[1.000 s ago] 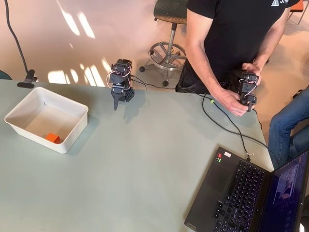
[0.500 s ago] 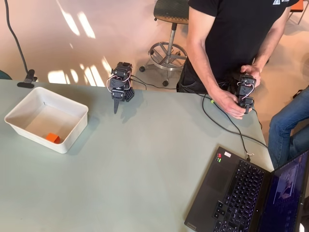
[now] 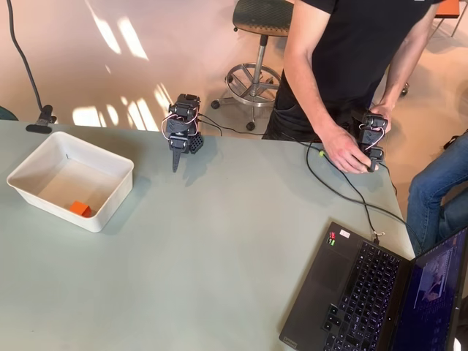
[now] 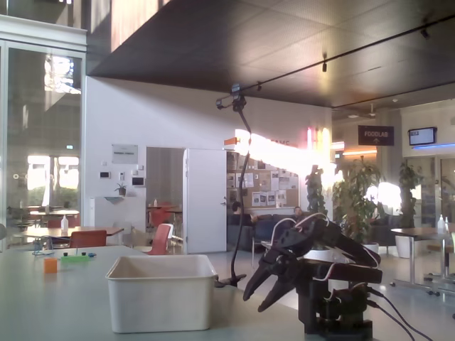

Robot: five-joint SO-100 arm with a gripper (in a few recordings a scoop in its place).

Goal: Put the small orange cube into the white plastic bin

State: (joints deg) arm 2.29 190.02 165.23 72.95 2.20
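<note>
The small orange cube (image 3: 80,209) lies inside the white plastic bin (image 3: 29,167), at its near right corner in the overhead view. In the fixed view the bin (image 4: 160,295) stands left of the arm, and its wall hides the cube. My gripper (image 3: 175,164) is folded low at the table's far edge, well to the right of the bin and pointing down at the tabletop. Seen from the side in the fixed view, the gripper (image 4: 254,302) holds nothing and its two tips stand slightly apart.
An open laptop (image 3: 358,292) takes up the near right corner, with a cable (image 3: 344,191) running across the table to it. A person (image 3: 351,58) stands behind the far edge. In the fixed view a small orange block (image 4: 50,265) and a green item (image 4: 75,259) sit far left.
The folded arm stayed almost still. The cube has not moved in the bin.
</note>
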